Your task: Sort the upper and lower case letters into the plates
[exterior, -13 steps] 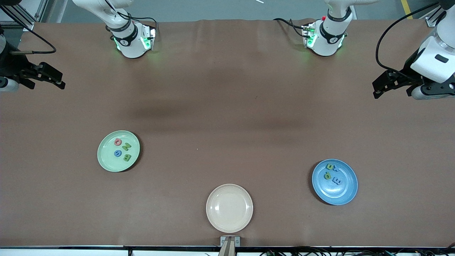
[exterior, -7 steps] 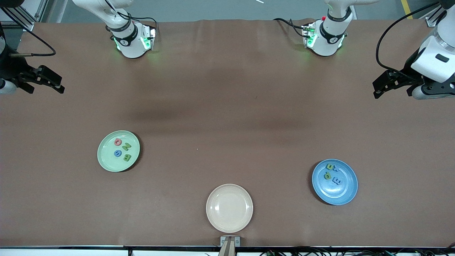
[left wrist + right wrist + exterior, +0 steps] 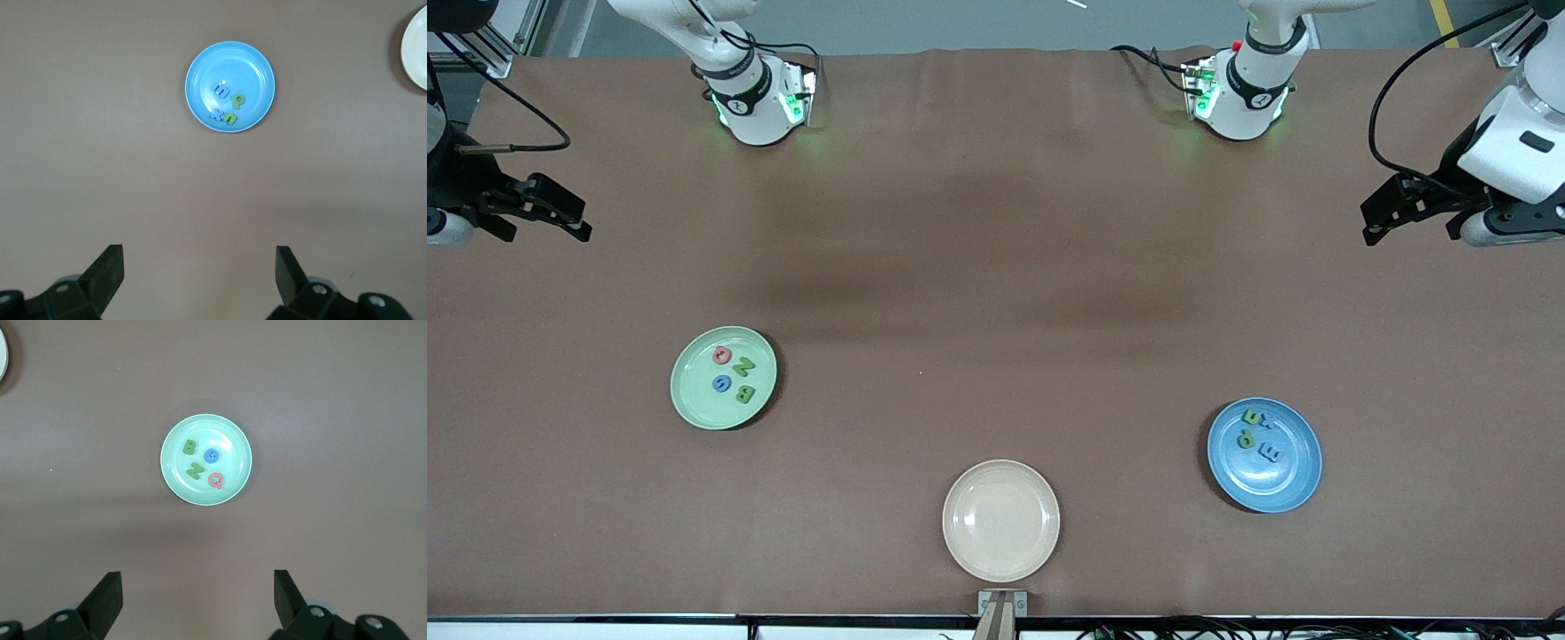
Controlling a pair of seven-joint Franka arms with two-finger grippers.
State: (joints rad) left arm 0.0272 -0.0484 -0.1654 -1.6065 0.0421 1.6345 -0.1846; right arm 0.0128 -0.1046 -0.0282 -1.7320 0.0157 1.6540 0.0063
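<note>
The mint green plate lies toward the right arm's end of the table and holds several letters: a red Q, a green Z, a blue G and a green B. The right wrist view shows this plate too. The blue plate lies toward the left arm's end with several letters, among them a green n and a green p; it shows in the left wrist view as well. My right gripper and left gripper hang open over the table's two ends, holding nothing.
A beige plate sits close to the table's front edge, between the two coloured plates and nearer to the front camera. Its rim shows at the edge of the left wrist view. Both arm bases stand along the table's back edge.
My right gripper has drifted slightly over its end of the table. The left gripper has barely moved. Plates and letters lie as before.
</note>
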